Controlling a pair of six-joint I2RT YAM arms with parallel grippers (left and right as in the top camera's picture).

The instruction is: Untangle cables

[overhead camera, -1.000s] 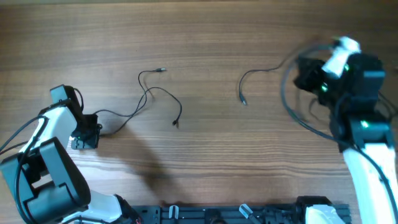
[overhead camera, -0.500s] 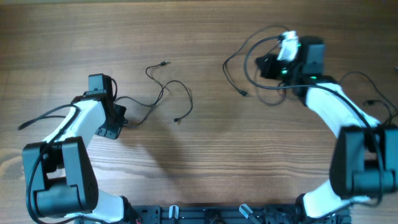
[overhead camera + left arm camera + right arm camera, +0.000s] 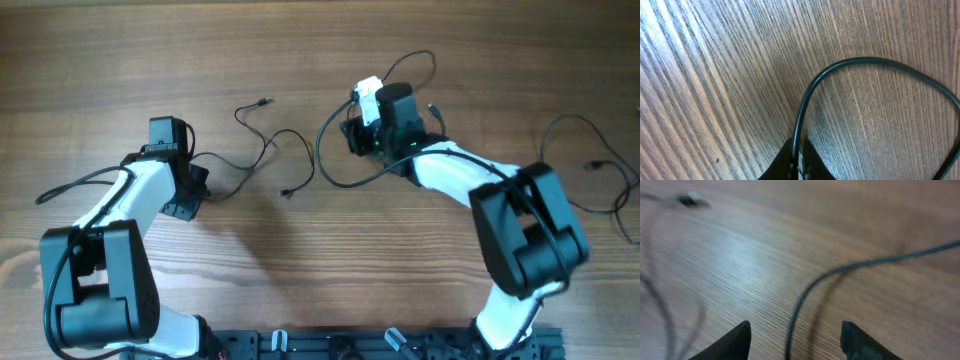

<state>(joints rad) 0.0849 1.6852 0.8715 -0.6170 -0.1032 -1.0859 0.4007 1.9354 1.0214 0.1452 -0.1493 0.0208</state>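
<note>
- left gripper [image 3: 192, 188], left of centre in the overhead view, is pinched closed on the left cable [image 3: 268, 145]. in its wrist view the wire arcs up out of the fingertips and off the right edge.
- the left cable trails right across the wooden table [image 3: 300, 260] to two loose plug ends near centre.
- right gripper [image 3: 352, 135], upper centre, has its jaws apart. the right cable [image 3: 805, 290] lies on the wood between its fingers [image 3: 735, 340].

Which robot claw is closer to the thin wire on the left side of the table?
Left. The left gripper is shut on that wire, pinching its left part. The right gripper is open and sits off to the wire's right, not touching it.
</note>
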